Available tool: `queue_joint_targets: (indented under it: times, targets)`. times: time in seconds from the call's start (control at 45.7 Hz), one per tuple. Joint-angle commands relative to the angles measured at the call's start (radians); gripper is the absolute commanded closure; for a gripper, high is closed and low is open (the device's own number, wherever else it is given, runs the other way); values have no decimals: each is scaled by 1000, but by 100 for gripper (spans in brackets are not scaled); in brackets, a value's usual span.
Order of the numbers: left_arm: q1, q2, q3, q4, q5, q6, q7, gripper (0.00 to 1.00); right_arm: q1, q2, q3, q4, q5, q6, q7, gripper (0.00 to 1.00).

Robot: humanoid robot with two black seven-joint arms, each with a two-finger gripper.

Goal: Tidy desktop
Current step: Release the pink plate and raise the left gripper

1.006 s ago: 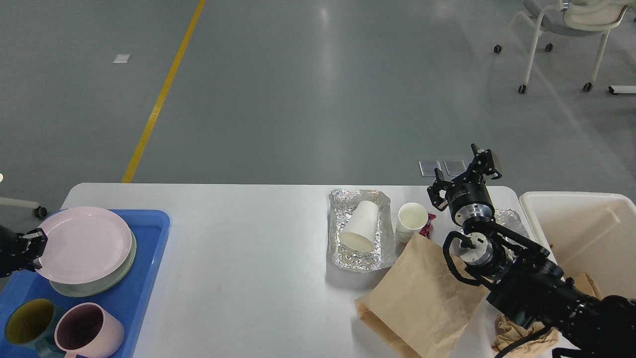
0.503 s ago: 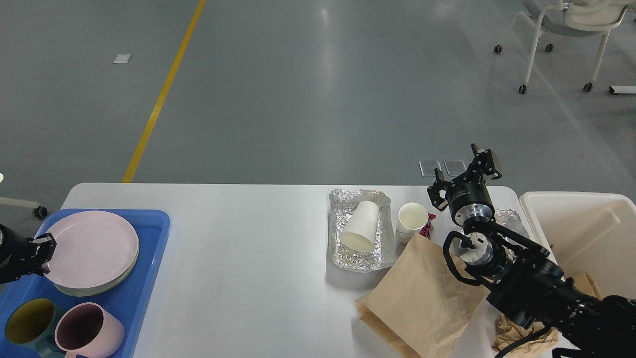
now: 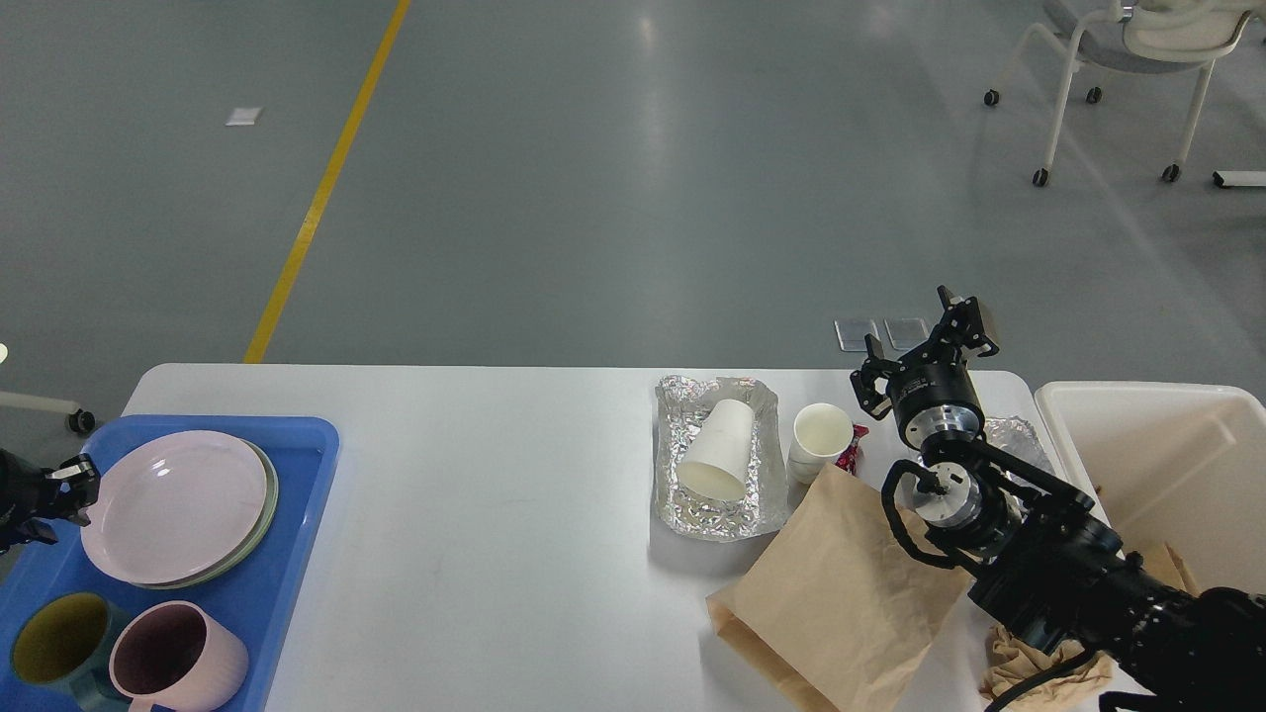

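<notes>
Since a second ago the pink plate [image 3: 170, 504] is lowered flat onto the stack just right of the left pincer [image 3: 71, 487], which looks released, while the right pincer [image 3: 925, 346] hovers opened above the bench [image 3: 495, 475], so clearing rubbish seems next.

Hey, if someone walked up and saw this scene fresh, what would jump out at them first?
Probably the right gripper, raised with its fingers spread above the back right of the desktop, over a clutter of a tipped paper cup in a foil tray, an upright cup and a brown paper bag. On the left, a blue tray neatly holds a pink plate and two mugs.
</notes>
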State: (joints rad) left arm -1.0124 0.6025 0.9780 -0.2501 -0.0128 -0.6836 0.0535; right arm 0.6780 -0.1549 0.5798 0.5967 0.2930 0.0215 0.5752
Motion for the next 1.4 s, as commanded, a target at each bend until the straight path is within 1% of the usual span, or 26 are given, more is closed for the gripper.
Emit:
queue_joint_targets:
  times: [0.0, 0.262, 0.306, 0.328, 0.372, 0.394, 0.459, 0.481, 0.612, 0.656, 0.722, 0.766, 0.897, 1.006, 1.05, 1.116, 1.181, 1.269, 1.334, 1.378]
  targets:
    - [0, -3, -1, 0, 1, 9, 0, 46, 0, 0, 0, 0, 0, 0, 0, 0]
    - [-3, -15, -12, 0, 1, 21, -1, 34, 0, 0, 0, 0, 0, 0, 0, 0]
    - [-6, -15, -13, 0, 1, 32, -1, 29, 0, 0, 0, 0, 0, 0, 0, 0]
    - [-12, -15, -16, 0, -1, 42, -3, 24, 0, 0, 0, 0, 0, 0, 0, 0]
    - [-20, -12, -19, -1, -3, 55, -9, 18, 0, 0, 0, 0, 0, 0, 0, 0]
    - [-31, -10, -22, 0, -3, 61, -17, 15, 0, 0, 0, 0, 0, 0, 0, 0]
    - [-83, -6, -50, 0, -4, 75, -18, 8, 0, 0, 0, 0, 0, 0, 0, 0]
    - [-113, -3, -71, 0, -4, 88, -18, 8, 0, 0, 0, 0, 0, 0, 0, 0]
    - [-182, 2, -96, 0, -4, 170, -17, 7, 0, 0, 0, 0, 0, 0, 0, 0]
    - [-204, 2, -96, 0, -4, 180, -18, 6, 0, 0, 0, 0, 0, 0, 0, 0]
    - [-233, 11, -120, 0, -19, 183, -34, 5, 0, 0, 0, 0, 0, 0, 0, 0]
    - [-255, 28, -182, 0, -24, 183, -52, 5, 0, 0, 0, 0, 0, 0, 0, 0]
    - [-252, 63, -396, 0, -27, 193, -113, 5, 0, 0, 0, 0, 0, 0, 0, 0]
    - [-244, 98, -521, 8, -29, 208, -156, 5, 0, 0, 0, 0, 0, 0, 0, 0]
    - [-224, 105, -577, 15, -32, 229, -178, 5, 0, 0, 0, 0, 0, 0, 0, 0]
    - [-169, 97, -697, 20, -36, 268, -225, 5, 0, 0, 0, 0, 0, 0, 0, 0]
    - [-100, 85, -859, 22, -36, 309, -280, 5, 0, 0, 0, 0, 0, 0, 0, 0]
    - [-43, 60, -1085, 26, -35, 357, -366, 5, 0, 0, 0, 0, 0, 0, 0, 0]
    - [-23, 48, -1217, 32, -35, 368, -426, 5, 0, 0, 0, 0, 0, 0, 0, 0]
    - [-11, 42, -1283, 32, -33, 368, -449, 5, 0, 0, 0, 0, 0, 0, 0, 0]
